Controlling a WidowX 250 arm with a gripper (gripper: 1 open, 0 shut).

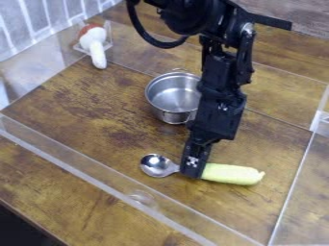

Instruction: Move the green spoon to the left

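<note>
Low in the frame, just right of centre, I have the gripper (193, 165) pointing steeply down onto the green spoon (203, 171) — its fingers are pinched together on the neck of the spoon, where the yellow-green handle meets the metal bowl. That spoon lies flat on the wooden table (77, 115), its shiny round bowl toward the left and the thick handle running off to the right. Above it, near the middle of the frame, I see a round steel bowl (176, 94), apart from the spoon. At the upper left lies a white object with an orange end (92, 45) — it looks like a toy mushroom.
</note>
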